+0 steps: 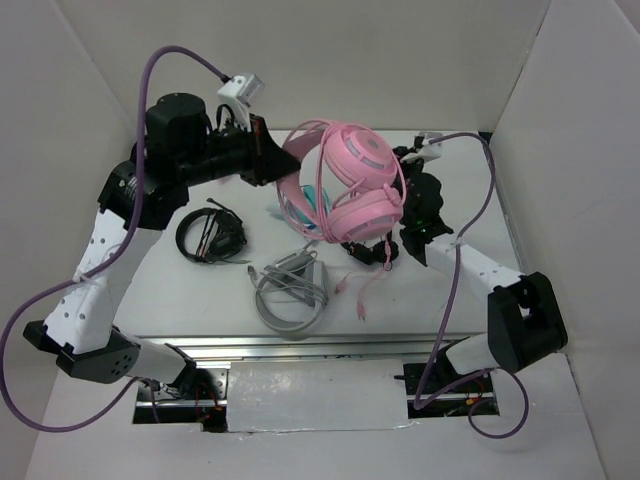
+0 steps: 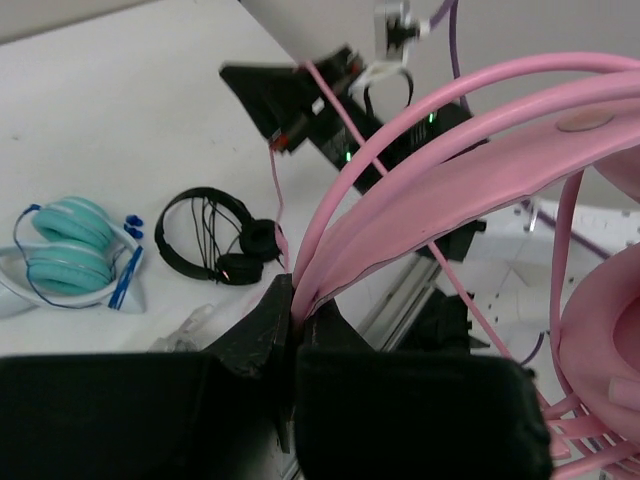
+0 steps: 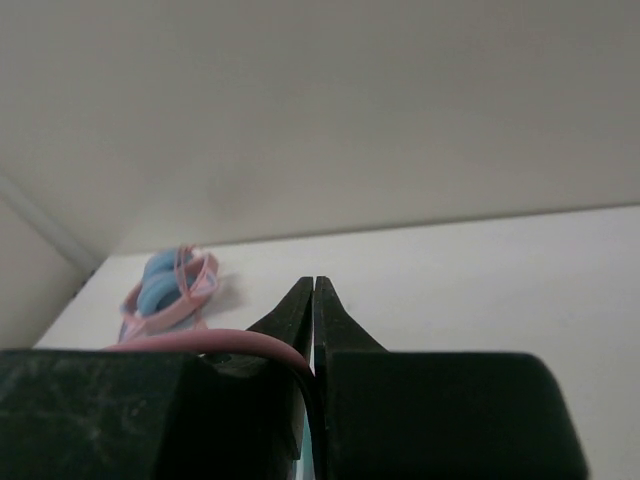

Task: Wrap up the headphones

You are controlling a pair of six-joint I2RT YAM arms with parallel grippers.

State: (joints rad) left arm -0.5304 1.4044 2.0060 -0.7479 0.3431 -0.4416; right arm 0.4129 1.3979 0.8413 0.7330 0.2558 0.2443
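The large all-pink headphones (image 1: pixel 352 185) hang above the table's middle. My left gripper (image 1: pixel 278 165) is shut on their headband; in the left wrist view the band (image 2: pixel 480 160) runs out from between the closed fingertips of that gripper (image 2: pixel 295 295). My right gripper (image 1: pixel 372 250) sits just below the cups and is shut on the thin pink cable (image 1: pixel 355 290), whose loose end dangles to the table. In the right wrist view the cable (image 3: pixel 230 342) bends into the closed jaws of the right gripper (image 3: pixel 314 285). The left wrist view also shows the right gripper (image 2: pixel 285 125) and the cable (image 2: pixel 275 190).
A smaller pink pair with blue cups (image 1: pixel 310 205) lies at the back of the table and shows too in the right wrist view (image 2: pixel 65 260) (image 3: pixel 170 290). A black on-ear pair (image 1: pixel 210 235) lies at the left. A grey coiled cable bundle (image 1: pixel 290 292) lies near the front edge. White walls enclose the table.
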